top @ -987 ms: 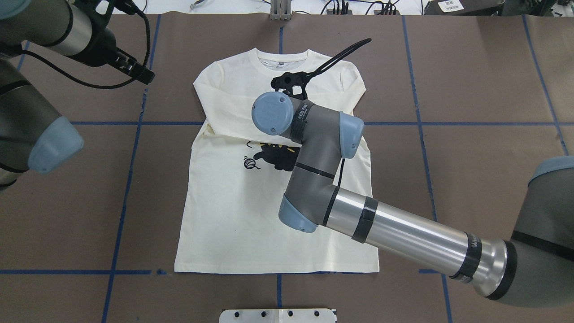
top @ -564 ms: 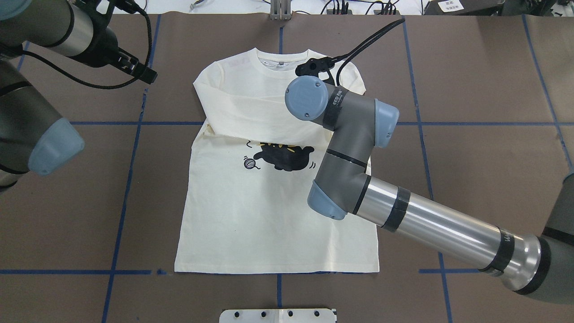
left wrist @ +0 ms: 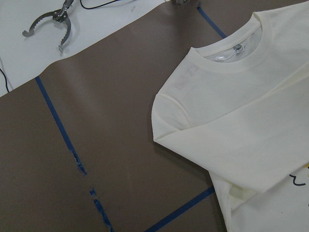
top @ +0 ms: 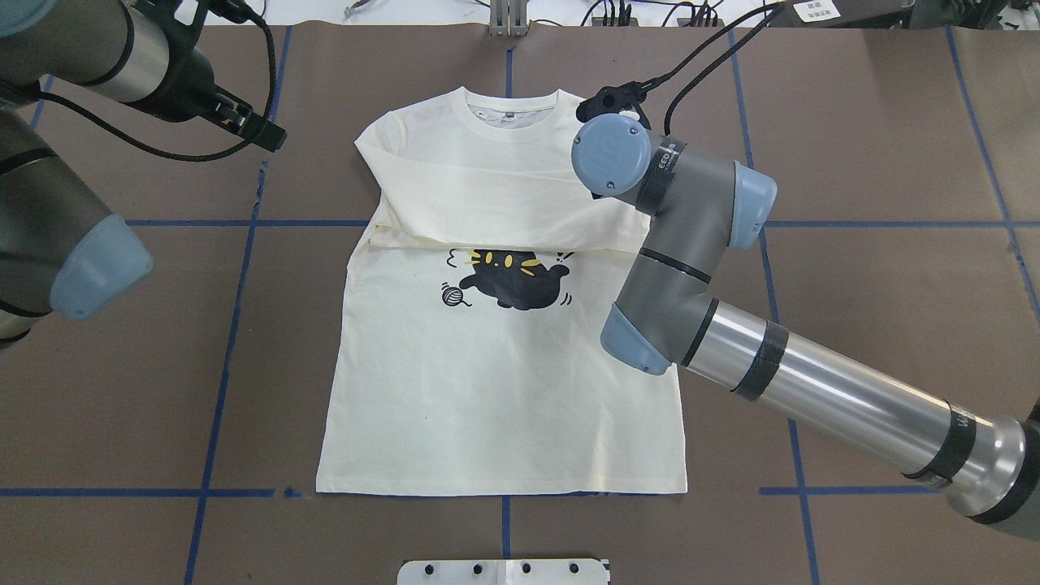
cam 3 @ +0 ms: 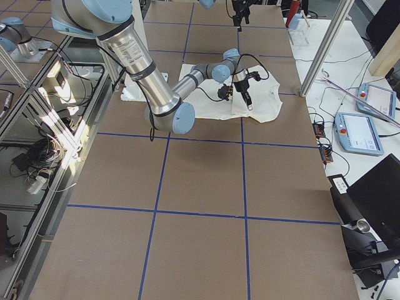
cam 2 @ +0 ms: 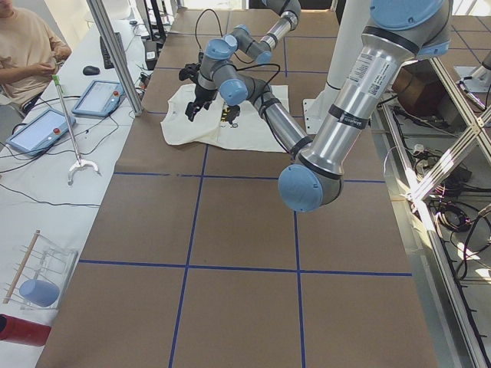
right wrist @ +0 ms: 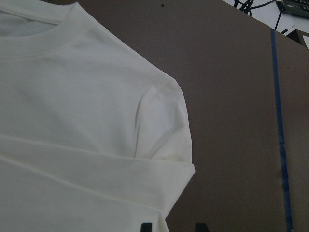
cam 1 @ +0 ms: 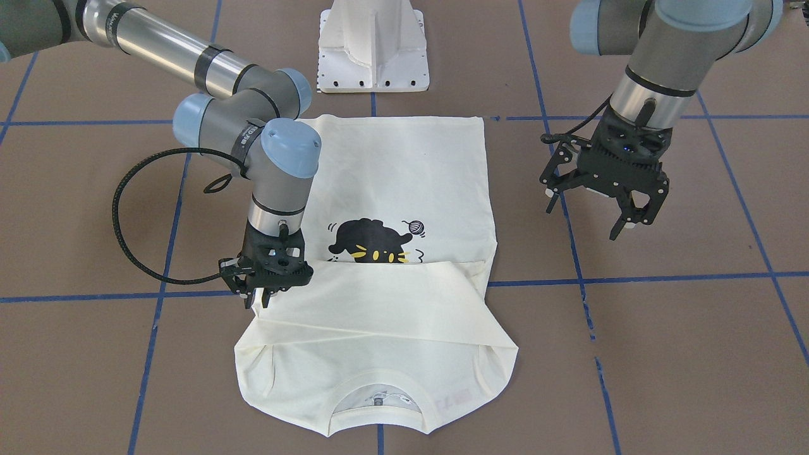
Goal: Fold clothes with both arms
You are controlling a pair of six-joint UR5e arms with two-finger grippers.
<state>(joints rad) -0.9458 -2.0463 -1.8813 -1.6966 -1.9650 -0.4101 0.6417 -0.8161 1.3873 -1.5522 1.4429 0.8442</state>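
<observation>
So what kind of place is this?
Probably a robot lab, not a home: the left arm and right arm work over a brown table gridded with blue tape, with control tablets beside it.

Shirt point(top: 487, 406): cream-white, plain sleeves. Cat print point(top: 512, 284) mid-frame: black, yellow marks. Yarn ball point(top: 456, 296): black-and-white lines. Faint pinkish patch point(cam 1: 459, 397) lower centre, maybe print showing through. Table point(top: 877, 122): brown, blue tape grid. Right arm point(top: 812, 398), left arm point(top: 49, 219): silver-grey, light-blue caps, black bands.
</observation>
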